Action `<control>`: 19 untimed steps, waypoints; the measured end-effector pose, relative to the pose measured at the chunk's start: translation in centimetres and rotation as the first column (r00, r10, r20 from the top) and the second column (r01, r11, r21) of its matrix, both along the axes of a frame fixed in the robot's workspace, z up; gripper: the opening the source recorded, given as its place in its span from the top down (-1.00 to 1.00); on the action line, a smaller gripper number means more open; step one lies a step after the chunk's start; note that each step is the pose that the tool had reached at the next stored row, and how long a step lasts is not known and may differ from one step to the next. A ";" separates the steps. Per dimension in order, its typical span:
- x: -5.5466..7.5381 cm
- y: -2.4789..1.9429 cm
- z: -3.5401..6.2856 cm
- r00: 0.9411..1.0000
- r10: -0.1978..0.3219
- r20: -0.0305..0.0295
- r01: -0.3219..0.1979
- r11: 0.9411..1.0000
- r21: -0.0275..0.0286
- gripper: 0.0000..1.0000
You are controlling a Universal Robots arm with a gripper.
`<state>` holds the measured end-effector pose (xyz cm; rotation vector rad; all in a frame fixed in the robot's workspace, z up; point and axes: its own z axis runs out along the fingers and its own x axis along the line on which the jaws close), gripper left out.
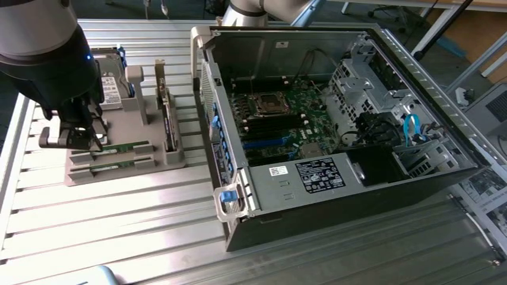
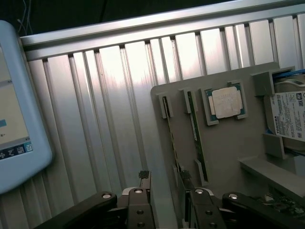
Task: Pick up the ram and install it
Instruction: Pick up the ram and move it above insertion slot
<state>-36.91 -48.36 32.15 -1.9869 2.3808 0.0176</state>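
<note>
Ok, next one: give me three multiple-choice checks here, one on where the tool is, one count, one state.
1. The tool hangs over: A the grey tray; B the computer case; C bare table.
2. Green ram sticks in the tray: A one; B two; C four.
3. The tool is: A open, empty; B shut on a ram stick; C shut, empty.
Answers: 1 A, the tray lies right beneath it; 2 B, two lie side by side in slots; 3 A, its jaws stand apart, nothing gripped.

Ribbed metal tabletop gleams under bright light.
</note>
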 end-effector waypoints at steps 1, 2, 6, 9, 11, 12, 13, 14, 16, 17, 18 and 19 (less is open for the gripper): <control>0.0 0.00 -0.02 1.000 0.000 0.000 0.000 1.000 0.000 0.28; 0.0 0.00 -0.04 1.000 0.000 0.000 0.000 1.000 0.000 0.28; 0.0 0.00 -0.15 1.000 0.000 0.000 0.000 1.000 0.000 0.28; 0.0 0.00 -0.24 1.000 0.000 0.000 0.000 1.000 0.000 0.28; 0.0 0.00 -0.28 1.000 0.000 0.000 0.000 1.000 0.000 0.28; 0.0 0.00 -0.31 1.000 0.000 0.000 0.000 1.000 0.000 0.28; 0.0 0.00 -0.33 1.000 0.000 0.000 0.000 1.000 0.000 0.28; 0.0 0.00 -0.36 1.000 0.000 0.000 0.000 1.000 0.000 0.28; 0.0 0.00 -0.41 1.000 0.000 0.000 0.000 1.000 0.000 0.28; 0.0 0.00 -0.43 1.000 0.000 0.000 0.000 1.000 0.000 0.28; 0.0 0.00 -0.45 1.000 0.000 0.000 0.000 1.000 0.000 0.28; 0.0 0.00 -0.48 1.000 0.000 0.000 0.000 1.000 0.000 0.28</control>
